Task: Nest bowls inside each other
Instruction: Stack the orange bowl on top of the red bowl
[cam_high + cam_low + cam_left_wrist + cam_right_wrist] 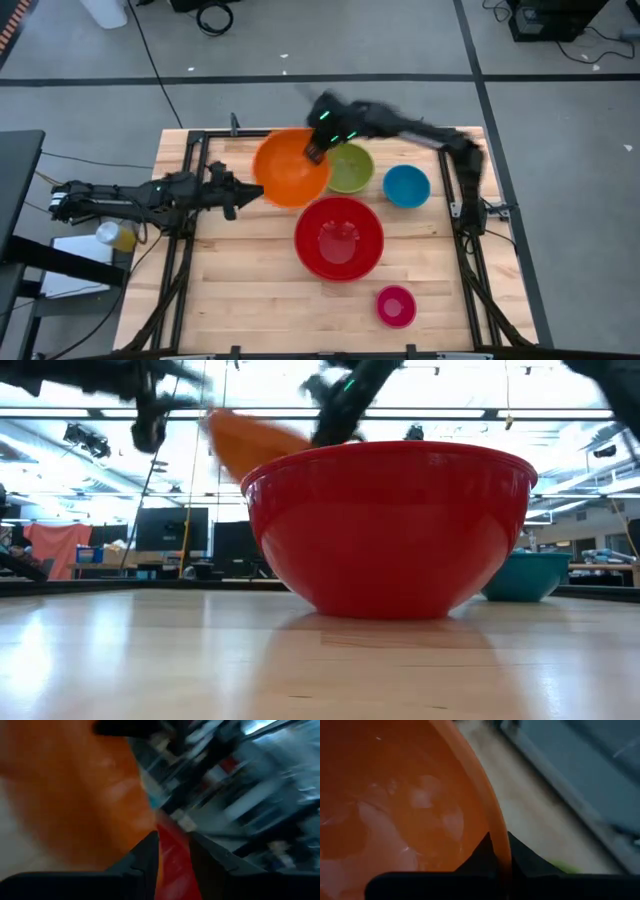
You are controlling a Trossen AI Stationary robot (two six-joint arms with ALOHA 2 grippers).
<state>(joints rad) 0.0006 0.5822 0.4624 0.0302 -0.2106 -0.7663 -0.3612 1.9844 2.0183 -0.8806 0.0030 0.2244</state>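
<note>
The orange bowl (pixel 290 170) hangs tilted above the table at the far middle, and my right gripper (pixel 315 152) is shut on its rim. It fills the left half of the right wrist view (pixel 395 795). The red bowl (pixel 340 237) stands on its base in the middle of the table, nearer than the orange one. The lime green bowl (pixel 352 168) and the blue bowl (pixel 406 186) stand to the right of the orange bowl. The small pink bowl (pixel 396 305) stands near the front edge. My left gripper (pixel 248 195) is open and level beside the orange bowl's left side (pixel 65 795), with nothing between its fingers. My right gripper holds the orange bowl by its rim (pixel 492 825) on the bowl's far right side, one finger inside the bowl and one outside. The fingers slant down from the table's far right. The bowl is lifted clear of the table and tilted (pixel 250 445).
Black frame rails (pixel 190 150) run along the table's left, far and right edges. Bare wood (pixel 240 290) lies at the near left of the table. The red bowl (pixel 390 530) blocks the middle of the low view, with the blue bowl (pixel 525 575) behind it to the right.
</note>
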